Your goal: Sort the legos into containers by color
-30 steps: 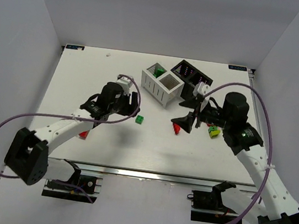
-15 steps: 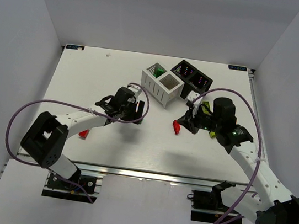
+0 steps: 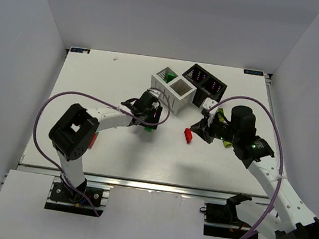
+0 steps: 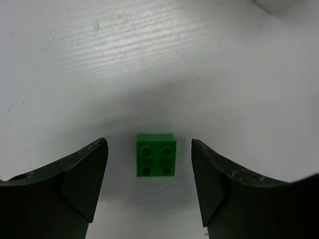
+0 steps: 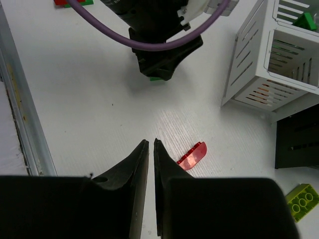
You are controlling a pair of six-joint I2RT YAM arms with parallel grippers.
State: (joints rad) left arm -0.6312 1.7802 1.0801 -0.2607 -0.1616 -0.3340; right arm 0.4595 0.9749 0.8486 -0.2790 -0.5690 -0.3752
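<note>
— So, where do we stand with the sorting?

— We have the left jaws spread wide and lowered around the dark green brick. It lies studs up on the bench, in the gap between them and touching neither side. Nothing is held there yet.

— And our right side?

— The right jaws are drawn together to a thin slit with nothing between them. The red curved piece lies on the bench just beside their tips, outside the grip.

— Which step do we call this, then?

— We judge it to be the pick of the dark green brick. A green piece already sits in the far compartment of the white bin, so that looks like where this one belongs. The black bin stands just beside the white one, and a yellow-green brick waits on the bench near it.

— What does the next move ask of us?

— We should close squarely on the brick's flat sides, lift it clear, carry it to the white bin nearby and let go over the compartment holding green. On the right, we would have to part the jaws and shift over the red piece before any grasp could work.
</note>
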